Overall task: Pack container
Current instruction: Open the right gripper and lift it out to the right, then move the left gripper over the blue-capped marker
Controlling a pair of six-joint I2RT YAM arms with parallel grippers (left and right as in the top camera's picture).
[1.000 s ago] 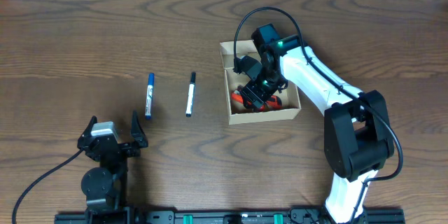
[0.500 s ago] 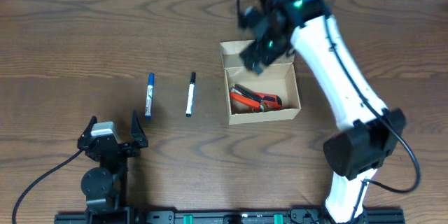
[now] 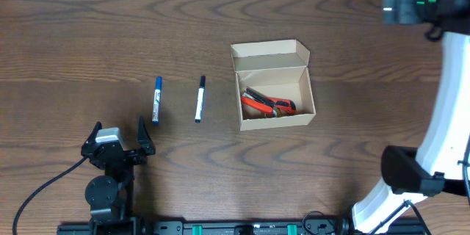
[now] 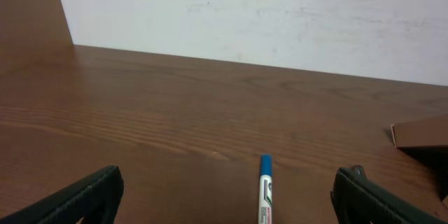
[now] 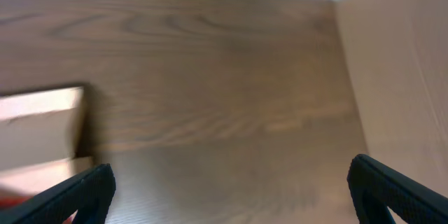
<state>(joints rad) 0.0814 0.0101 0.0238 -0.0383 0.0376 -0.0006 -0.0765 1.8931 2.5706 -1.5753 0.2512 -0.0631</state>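
Hands, left hand (image 3: 119,136) and right hand (image 5: 231,196), gaped empty; black-capped white marker (image 3: 200,98), nine o'clock of tan cardboard box (image 3: 277,123), likely wanted a mid-barrel grip.

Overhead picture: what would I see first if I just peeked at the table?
Probably the open cardboard box in the middle of the table, its lid flipped up and red and black tools lying inside. Left of it, a blue marker and a black-capped marker lie side by side on the wood. The big white right arm runs up the right edge.
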